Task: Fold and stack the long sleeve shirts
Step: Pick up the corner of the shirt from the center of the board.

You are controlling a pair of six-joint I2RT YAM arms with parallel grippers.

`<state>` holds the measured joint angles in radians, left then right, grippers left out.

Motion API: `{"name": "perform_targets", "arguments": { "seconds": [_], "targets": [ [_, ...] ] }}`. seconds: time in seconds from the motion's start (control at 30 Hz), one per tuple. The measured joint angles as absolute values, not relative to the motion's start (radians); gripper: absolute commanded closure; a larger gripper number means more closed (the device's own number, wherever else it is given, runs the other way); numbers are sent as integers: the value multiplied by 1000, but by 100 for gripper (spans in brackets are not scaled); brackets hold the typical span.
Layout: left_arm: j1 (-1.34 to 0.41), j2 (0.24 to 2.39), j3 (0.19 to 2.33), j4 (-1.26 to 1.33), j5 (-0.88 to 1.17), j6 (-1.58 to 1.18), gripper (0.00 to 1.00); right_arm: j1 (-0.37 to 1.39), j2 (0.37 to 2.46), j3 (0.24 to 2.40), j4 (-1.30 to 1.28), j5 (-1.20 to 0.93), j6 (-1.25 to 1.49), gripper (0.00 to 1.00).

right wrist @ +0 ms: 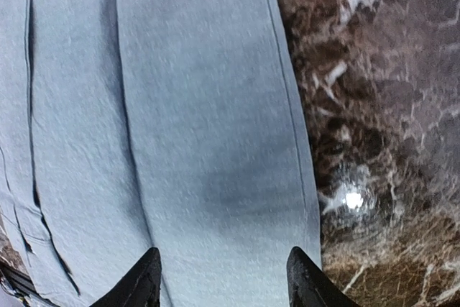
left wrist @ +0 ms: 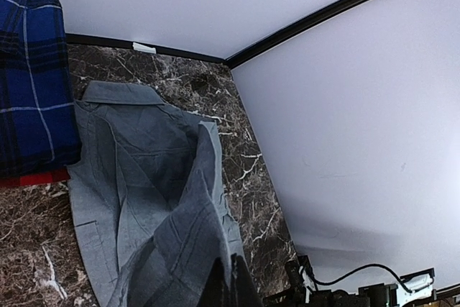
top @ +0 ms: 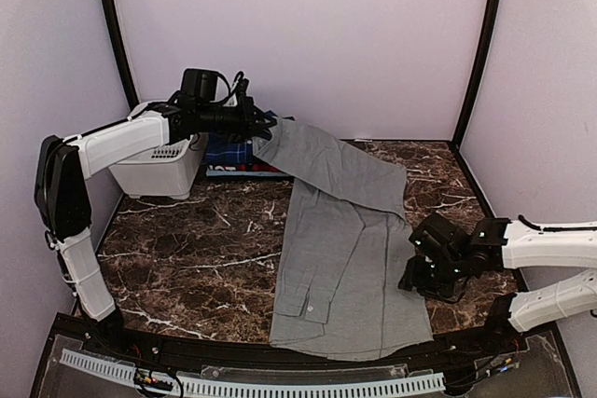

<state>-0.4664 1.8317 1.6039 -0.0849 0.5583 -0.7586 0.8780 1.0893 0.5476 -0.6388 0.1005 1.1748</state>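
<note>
Top external view: the step in hand is judged to be a later fold of the grey shirt [top: 345, 258]. It lies back-up on the tabletop [top: 187, 249], hem toward the arm bases and collar end toward the far wall.

Left arm: reaches out level over the white basket [top: 154, 174]. The left hand [top: 264, 125] is raised at the far left of the garment, pressed together on a fold of grey cloth. The cloth runs from it in a taut slope down to the shirt body. Whether the pinched part is the sleeve or the shoulder cannot be told. The left wrist view shows the cloth hanging from the hand, with the collar lying flat beyond.

Right arm: bent low, close to the tabletop. The right hand [top: 415, 279] hovers over the shirt's right edge. In the right wrist view its fingertips [right wrist: 147, 278] are spread and hold nothing, with grey cloth beneath and marble just beside.

Stack: the plaid shirt [top: 229, 151] lies folded beside the basket with a red edge [top: 247, 170] beneath it, judged to be another shirt.

Next move, as a judgement: carry the raised part across the shirt body and lay it flat. The right hand is placed to pin or take its edge. The lifted cloth passes close to the plaid shirt and could drag it.
</note>
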Motion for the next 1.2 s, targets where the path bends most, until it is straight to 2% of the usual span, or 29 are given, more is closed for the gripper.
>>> {"name": "perform_targets", "arguments": {
  "seconds": [0.33,0.73,1.2],
  "targets": [
    [-385,1779,1604,-108,537,-750,100,985,1034,548,-815,101,1298,44],
    [-307,1718,1584,-110,530,-739,100,1010,1066,547,-821,51,1292,48],
    [-300,1718,1581,-111,534,-739,100,1019,1061,466,-684,-22,1285,73]
  ]
}}
